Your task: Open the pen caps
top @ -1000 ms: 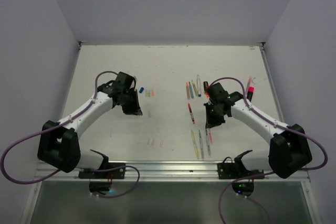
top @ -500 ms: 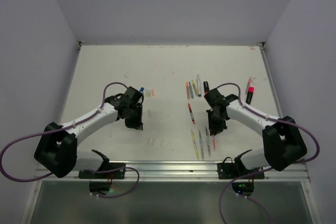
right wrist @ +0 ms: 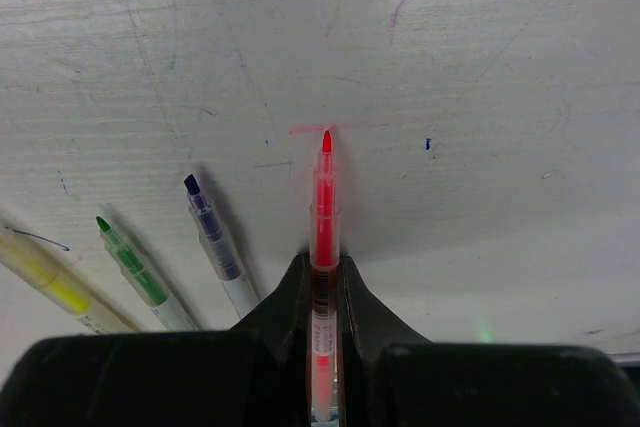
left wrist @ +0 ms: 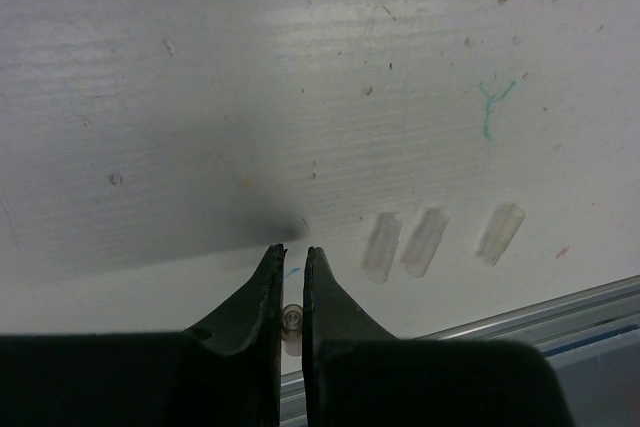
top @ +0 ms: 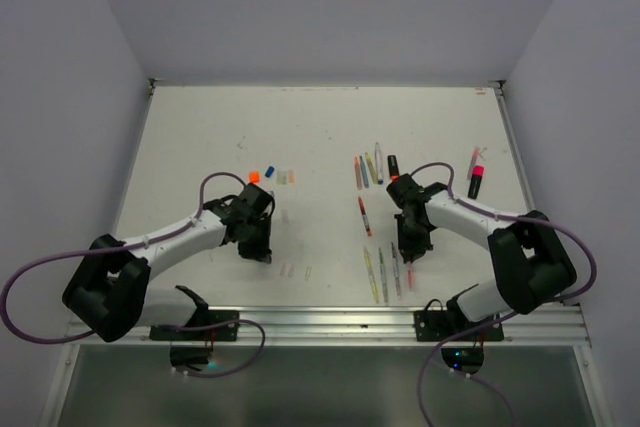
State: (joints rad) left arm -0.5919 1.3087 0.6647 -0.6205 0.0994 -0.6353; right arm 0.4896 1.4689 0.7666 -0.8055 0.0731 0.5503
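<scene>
In the right wrist view my right gripper [right wrist: 322, 262] is shut on an uncapped red pen [right wrist: 325, 197], whose tip rests on the table by a red mark. My left gripper [left wrist: 290, 250] is shut on a small clear pen cap [left wrist: 291, 320], low over the table. Three more clear caps [left wrist: 425, 242] lie just to its right. In the top view the left gripper [top: 262, 243] and right gripper [top: 412, 247] are both down near the table. An orange cap [top: 255, 176] and a blue cap [top: 269, 170] lie behind the left gripper.
Uncapped blue [right wrist: 215, 237], green [right wrist: 135, 267] and yellow [right wrist: 50, 282] pens lie left of the red one. Several capped pens [top: 366, 169] and a red pen [top: 364, 215] lie mid-table. Pink highlighters [top: 476, 172] and a black one [top: 393, 164] sit far right. The metal rail [top: 330, 322] runs along the near edge.
Both arms have drawn back toward the near edge and lowered. The left gripper left the coloured caps behind. The right gripper brought the red pen down beside the near row of pens.
</scene>
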